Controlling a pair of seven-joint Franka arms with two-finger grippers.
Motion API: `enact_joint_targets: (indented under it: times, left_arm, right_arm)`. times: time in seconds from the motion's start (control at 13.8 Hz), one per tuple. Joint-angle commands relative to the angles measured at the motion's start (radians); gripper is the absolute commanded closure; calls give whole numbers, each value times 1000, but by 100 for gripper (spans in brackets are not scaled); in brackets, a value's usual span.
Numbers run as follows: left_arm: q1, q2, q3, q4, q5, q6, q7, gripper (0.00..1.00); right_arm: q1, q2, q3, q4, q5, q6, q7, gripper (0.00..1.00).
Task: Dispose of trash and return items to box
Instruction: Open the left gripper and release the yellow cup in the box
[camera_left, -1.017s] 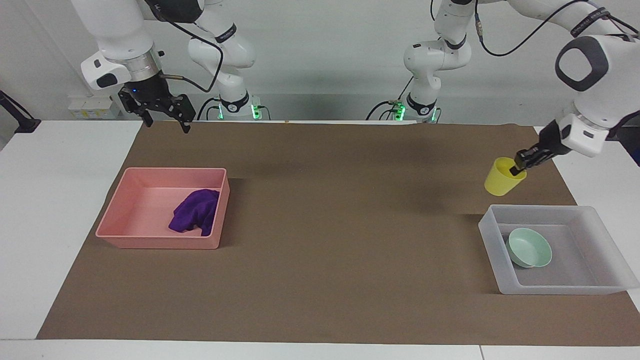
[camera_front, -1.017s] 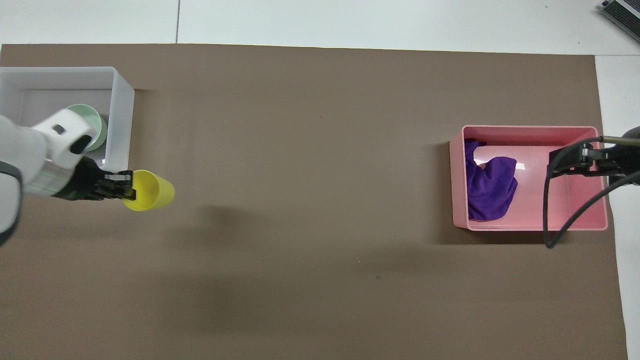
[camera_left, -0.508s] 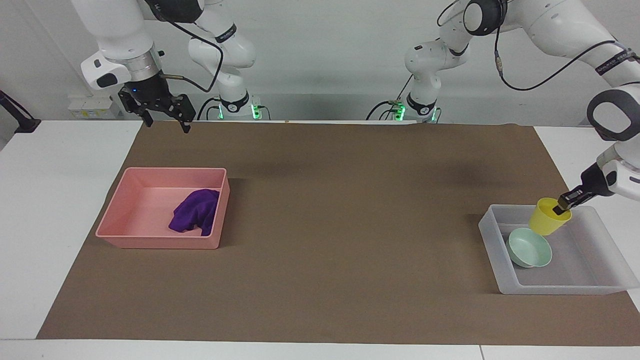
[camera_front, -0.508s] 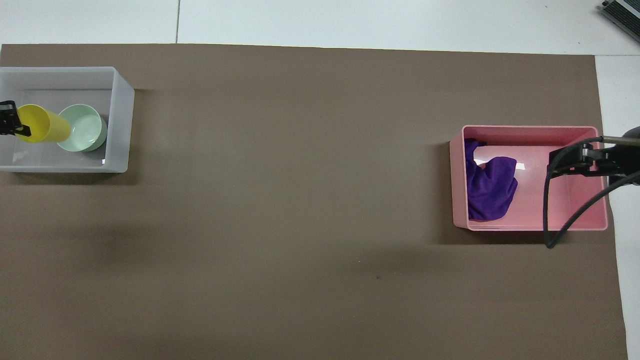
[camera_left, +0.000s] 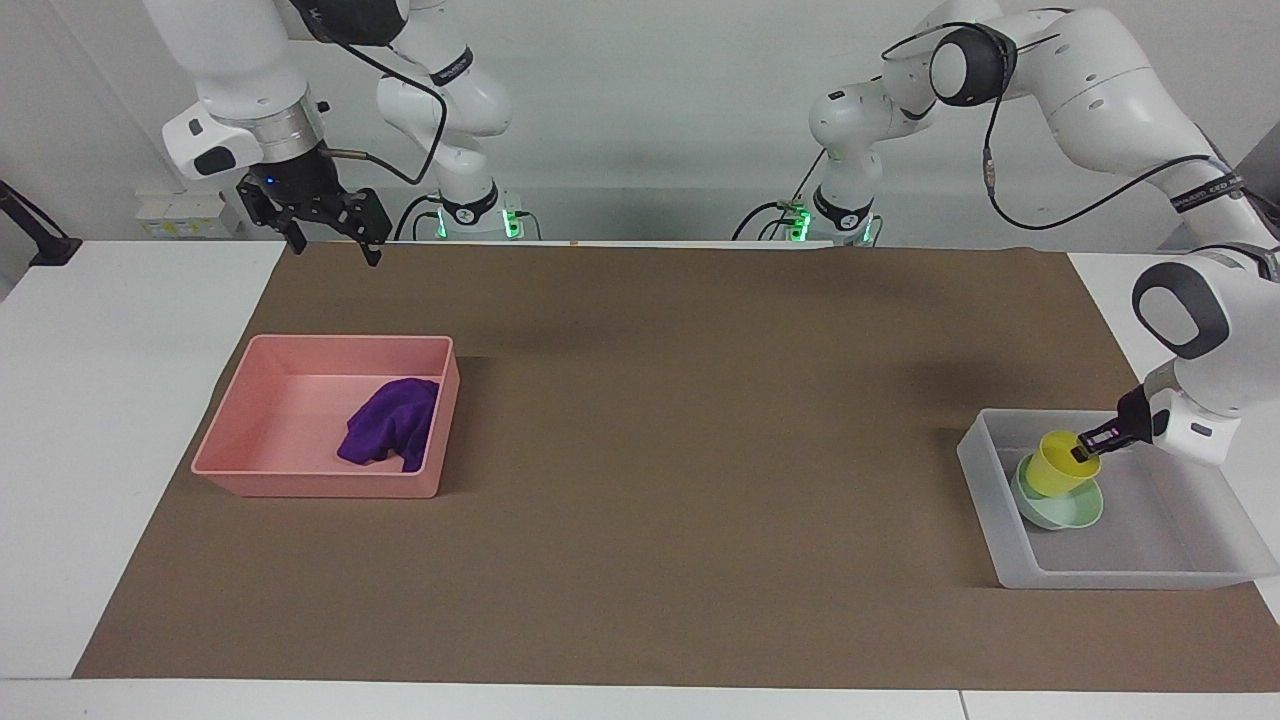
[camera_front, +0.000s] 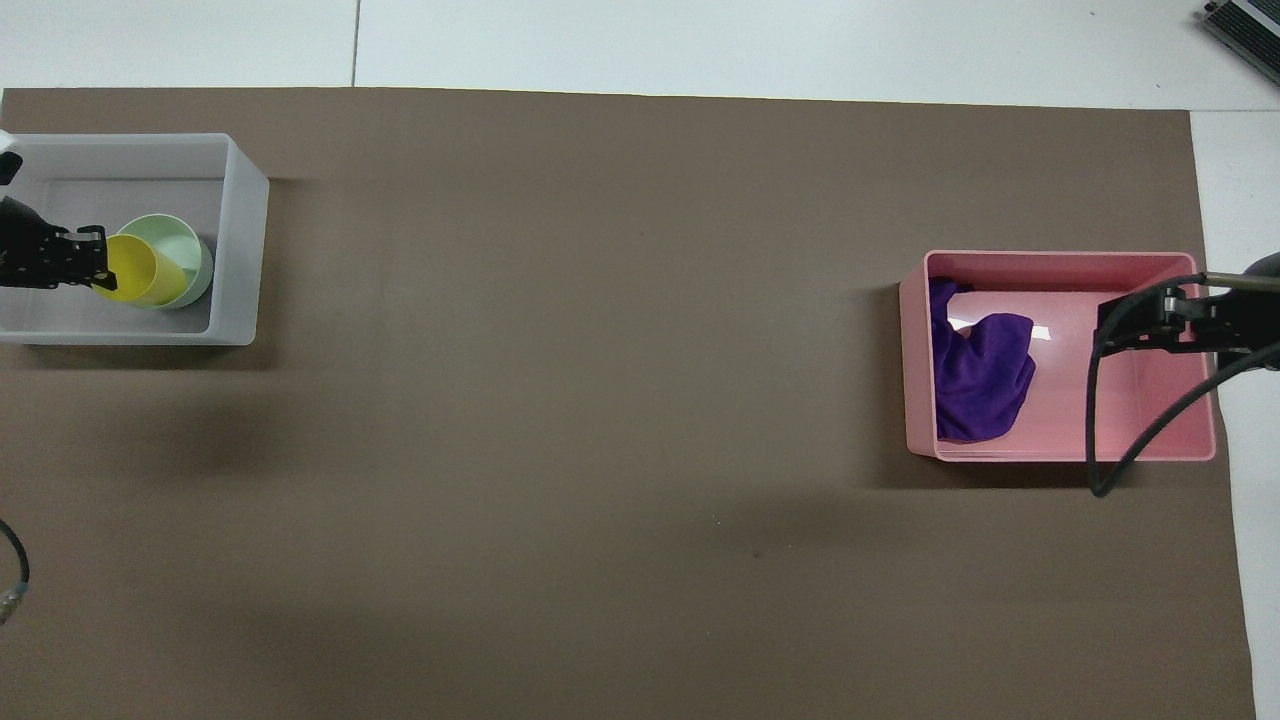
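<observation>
My left gripper (camera_left: 1088, 447) is clamped on the rim of the yellow cup (camera_left: 1060, 468), one fingertip inside the mouth and the other outside the wall, and I hold it tilted inside the translucent box (camera_left: 1120, 575) at my left arm's end of the table. Just under my fingertips the cup's base sits in the mint-green bowl (camera_left: 1065, 512), which rests on the box's floor; from above the cup covers much of the bowl's opening. My right gripper (camera_left: 327, 235) hangs in the air with its fingers spread apart and nothing between them, waiting over the edge of the brown mat (camera_left: 680, 450) at my right arm's end. Below those open fingers, farther out on the mat, stands the pink tub (camera_left: 300, 485), and the purple cloth (camera_left: 390, 428) lies crumpled inside it against the wall that faces the middle of the table.
</observation>
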Motion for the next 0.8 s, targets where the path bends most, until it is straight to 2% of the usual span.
enact_joint_targets:
  times: [0.0,0.07,0.15,0.36,0.44,0.65,0.73]
  left_arm:
    - [-8,4,2,29,-15,0,4,47]
    - [-4,0,-2,37,-15,0,4,34]
    - [-4,-5,-2,37,-17,2,4,11]
    - [-7,-12,-1,40,-12,3,10,0]
    - [-10,-28,2,40,-11,2,10,0]
    - [-33,-170,-26,31,-21,-30,4,0]
    - [-60,-196,-39,32,-14,-61,-7,0]
  right_arm:
    - [-12,-5,4,-5,27,2,-37,0]
    - [-12,-5,4,-5,28,0,-37,0]
    - [-12,-5,4,-5,28,2,-37,0]
    - [-12,-5,4,-5,28,2,-37,0]
    - [-13,-4,4,-3,28,2,-37,0]
    - [-13,-2,4,1,27,2,-36,0]
    - [-13,-1,4,1,28,2,-34,0]
